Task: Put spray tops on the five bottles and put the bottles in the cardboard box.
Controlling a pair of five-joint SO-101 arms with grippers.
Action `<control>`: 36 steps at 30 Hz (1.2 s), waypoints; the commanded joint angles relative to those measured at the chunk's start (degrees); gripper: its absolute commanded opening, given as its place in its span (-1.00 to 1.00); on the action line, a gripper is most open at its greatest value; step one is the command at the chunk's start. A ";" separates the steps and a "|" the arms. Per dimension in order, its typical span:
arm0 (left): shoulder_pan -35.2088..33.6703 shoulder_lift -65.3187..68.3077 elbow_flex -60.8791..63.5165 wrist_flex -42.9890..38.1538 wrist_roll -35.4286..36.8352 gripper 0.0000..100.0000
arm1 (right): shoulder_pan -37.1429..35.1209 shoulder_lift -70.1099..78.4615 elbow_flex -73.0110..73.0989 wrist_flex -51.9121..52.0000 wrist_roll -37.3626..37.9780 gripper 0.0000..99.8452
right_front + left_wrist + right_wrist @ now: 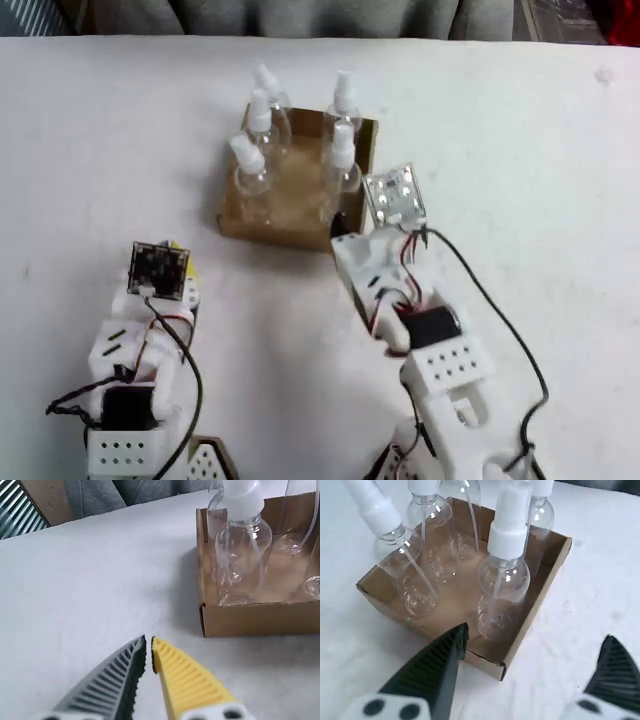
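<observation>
The cardboard box (245, 225) sits mid-table with several clear bottles (253, 170) standing upright inside, each wearing a white spray top (343, 88). My right gripper (536, 634) is open just off the box's near right corner (502, 672), its black fingers (437, 672) spread wide and holding nothing. The nearest bottle (502, 580) stands inside that corner. My left gripper (149, 639) is shut, grey and yellow fingertips pressed together over bare table, well short of the box (255, 620). In the high view the left arm (160, 268) rests at the near left and the right arm (390, 270) at the box's corner.
A white cloth (520, 130) covers the table, with open room to the left and right of the box. A wooden board (47, 497) and grey fabric (320, 15) lie beyond the far edge. Cables (500, 320) trail from the right arm.
</observation>
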State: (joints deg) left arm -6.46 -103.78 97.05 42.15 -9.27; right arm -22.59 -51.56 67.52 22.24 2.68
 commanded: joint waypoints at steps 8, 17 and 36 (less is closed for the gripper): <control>-0.57 -0.66 -0.09 -0.79 -0.70 -0.94 | 8.66 -20.35 5.45 10.42 0.53 -0.32; -0.57 -0.66 -0.09 -0.70 -0.70 -0.95 | 14.55 -37.14 5.54 28.35 0.53 -0.32; -0.66 -0.66 -0.09 -0.62 -0.70 -0.95 | 22.73 -51.56 11.43 45.23 0.62 -0.39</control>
State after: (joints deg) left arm -6.46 -103.78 97.05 42.15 -9.27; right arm -0.79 -102.46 76.22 67.34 2.68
